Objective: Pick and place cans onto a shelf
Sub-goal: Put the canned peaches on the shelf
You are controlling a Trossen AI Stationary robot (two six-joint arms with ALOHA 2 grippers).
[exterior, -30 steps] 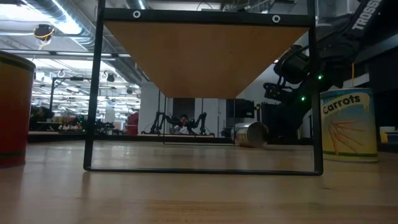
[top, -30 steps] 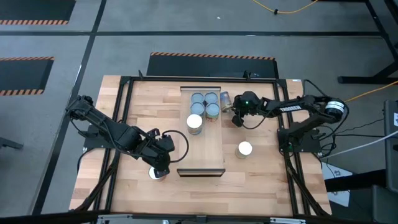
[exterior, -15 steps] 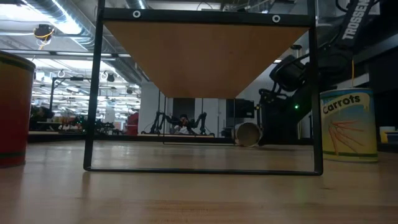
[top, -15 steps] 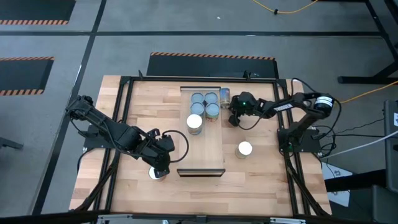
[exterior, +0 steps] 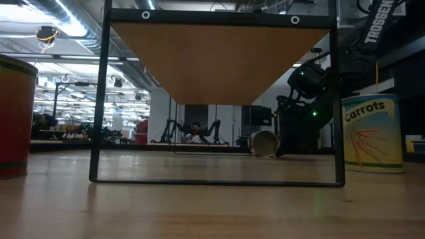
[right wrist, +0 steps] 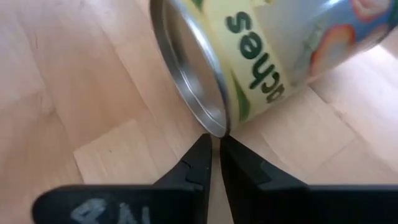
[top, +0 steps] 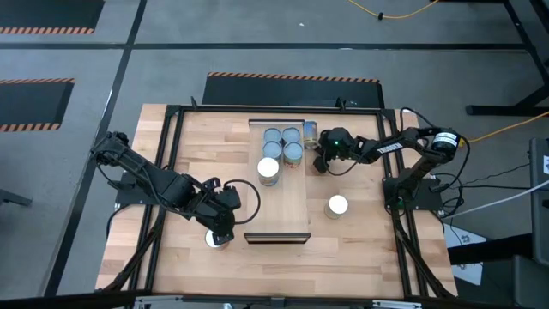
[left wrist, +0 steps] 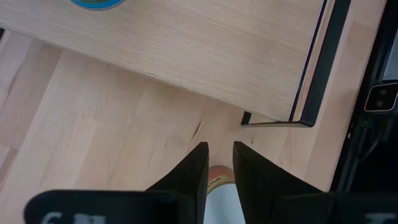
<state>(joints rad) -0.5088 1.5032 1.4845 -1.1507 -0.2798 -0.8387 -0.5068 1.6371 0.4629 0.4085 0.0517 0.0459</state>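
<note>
shelf [exterior: 219, 60] overhead on black frame | tipped can [exterior: 265, 143] on worktop [exterior: 212, 206], far side | Carrots can [exterior: 372, 134] upright right | red-brown can [exterior: 13, 116] left edge

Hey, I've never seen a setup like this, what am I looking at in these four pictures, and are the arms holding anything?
Two dark robot arms work at a wooden table. One picture looks straight down, one looks level across the tabletop, and two come from cameras on the arms' wrists.

On the table lies a long pale wooden shelf carrying five small tin cans, four silver-grey ones together and a white-topped one nearer the middle. Another white-topped can stands beside the shelf.

The right gripper has its fingers nearly together at the rim of a tipped-over can with a yellow and green label, apparently gripping it. The left gripper is over a can near the shelf's end, fingers narrow; a grip isn't clear.
</note>
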